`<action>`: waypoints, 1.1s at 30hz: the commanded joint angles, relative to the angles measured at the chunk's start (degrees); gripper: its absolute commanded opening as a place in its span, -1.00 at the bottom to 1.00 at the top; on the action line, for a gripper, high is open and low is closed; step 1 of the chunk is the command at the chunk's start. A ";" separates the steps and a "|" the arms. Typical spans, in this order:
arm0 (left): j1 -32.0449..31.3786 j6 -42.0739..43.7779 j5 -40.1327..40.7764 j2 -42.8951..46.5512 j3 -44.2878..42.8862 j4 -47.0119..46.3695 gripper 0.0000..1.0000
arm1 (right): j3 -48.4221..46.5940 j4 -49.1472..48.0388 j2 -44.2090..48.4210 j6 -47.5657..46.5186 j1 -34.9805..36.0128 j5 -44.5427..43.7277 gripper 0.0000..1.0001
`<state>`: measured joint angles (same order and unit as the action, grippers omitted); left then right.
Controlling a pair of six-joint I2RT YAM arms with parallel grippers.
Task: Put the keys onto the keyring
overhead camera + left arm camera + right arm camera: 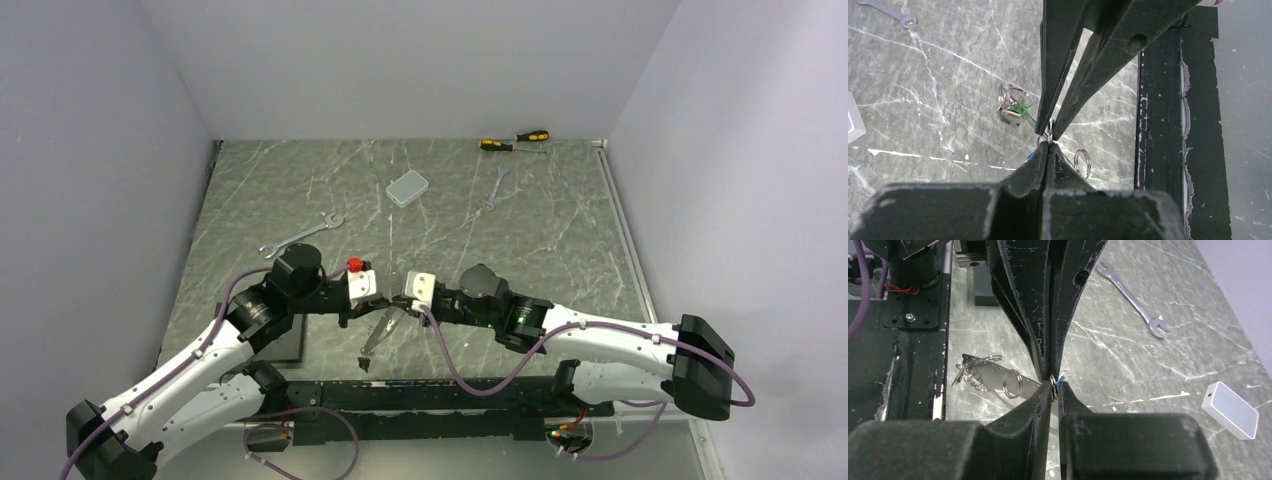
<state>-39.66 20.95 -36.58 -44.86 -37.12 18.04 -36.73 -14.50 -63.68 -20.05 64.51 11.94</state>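
Clamped shut tip to tip over the near part of the table (560, 230), with the fingers of the left gripper (1049, 142) and of the right gripper (1054, 386) both nipping one end of the keyring (993, 374). Stretching from that pinch toward the arm bases, with a small ring (1082, 163) just beside the left fingers. Bearing a green key (1021, 107) at the far end, well apart from the fingertips. Showing a sliver of blue key (1030, 155) right at the pinch. Cannot tell whether hanging or resting on the table.
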 commanded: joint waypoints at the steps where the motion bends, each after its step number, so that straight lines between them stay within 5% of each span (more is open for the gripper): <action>1: 0.20 1.02 -1.48 0.35 -2.86 -2.40 -1.00 | -2.38 -4.30 0.25 -0.11 -0.16 1.06 -0.92; 4: 0.20 0.83 -2.11 0.97 -2.66 -2.86 -0.99 | -1.66 -4.78 0.79 -0.43 -0.17 0.85 -1.00; 10: 0.20 -1.25 0.40 4.76 -0.53 -6.30 -0.35 | 2.57 -9.58 6.18 -1.13 -0.10 0.40 -1.00; 14: 0.20 -2.27 0.44 6.86 0.89 -8.19 -0.11 | 5.16 -12.16 10.14 -1.67 -0.16 1.71 -1.00; 33: 0.20 -4.38 -12.34 3.73 1.37 -12.59 -0.17 | 11.42 -30.40 12.47 3.09 -0.10 9.24 -1.00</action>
<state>-39.55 17.67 -43.77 -40.73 -35.79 8.80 -25.08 -34.26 -50.72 -18.65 64.47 18.68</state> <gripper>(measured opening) 0.426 0.013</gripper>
